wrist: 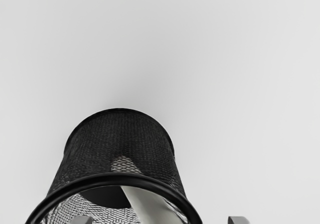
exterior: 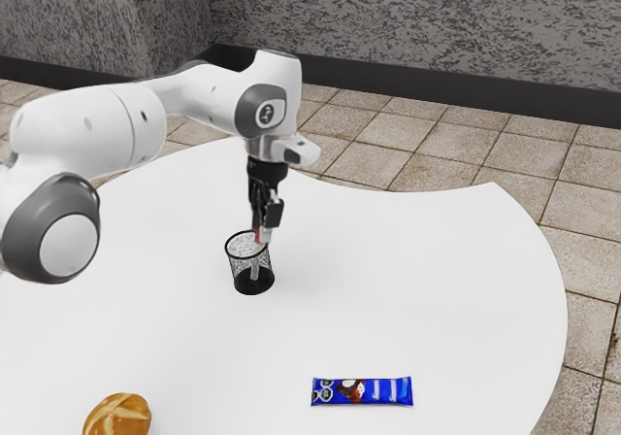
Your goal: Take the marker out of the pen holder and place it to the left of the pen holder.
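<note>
Standing upright on the white desk (exterior: pixel 446 280), one black mesh pen holder (exterior: pixel 251 282) can be seen. One marker (exterior: pixel 255 264) is held in it, long and pale with some red near the top, and it is tipped a little to one side. The gripper (exterior: pixel 263 235) is set right over the pen holder, pointing down. Its two tips are spread wide, with the top of the marker between them, and the marker is not pinched. The round rim (wrist: pixel 116 179) of the pen holder also lies across the space below the tips, so it is partly in the way. One blue snack bar (exterior: pixel 363 391) is laid flat, well apart from the pen holder, toward the exterior view's right and nearer the camera. One brown bun (exterior: pixel 118 418) is placed nearer the camera too, on the exterior view's left side of the pen holder, partly cut off by the picture's edge.
</note>
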`<action>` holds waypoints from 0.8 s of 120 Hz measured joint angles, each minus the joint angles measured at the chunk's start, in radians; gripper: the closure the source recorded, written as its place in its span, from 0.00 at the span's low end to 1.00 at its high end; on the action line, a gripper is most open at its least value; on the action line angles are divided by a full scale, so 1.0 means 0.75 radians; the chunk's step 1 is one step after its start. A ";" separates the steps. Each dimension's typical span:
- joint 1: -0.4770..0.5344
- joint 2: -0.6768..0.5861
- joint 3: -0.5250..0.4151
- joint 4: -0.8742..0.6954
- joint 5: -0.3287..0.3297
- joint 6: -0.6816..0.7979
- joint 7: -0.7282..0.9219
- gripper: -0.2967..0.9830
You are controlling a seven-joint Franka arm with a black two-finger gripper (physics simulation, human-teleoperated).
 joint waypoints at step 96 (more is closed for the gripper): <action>-0.061 -0.041 0.084 0.009 0.060 -0.121 0.003 0.83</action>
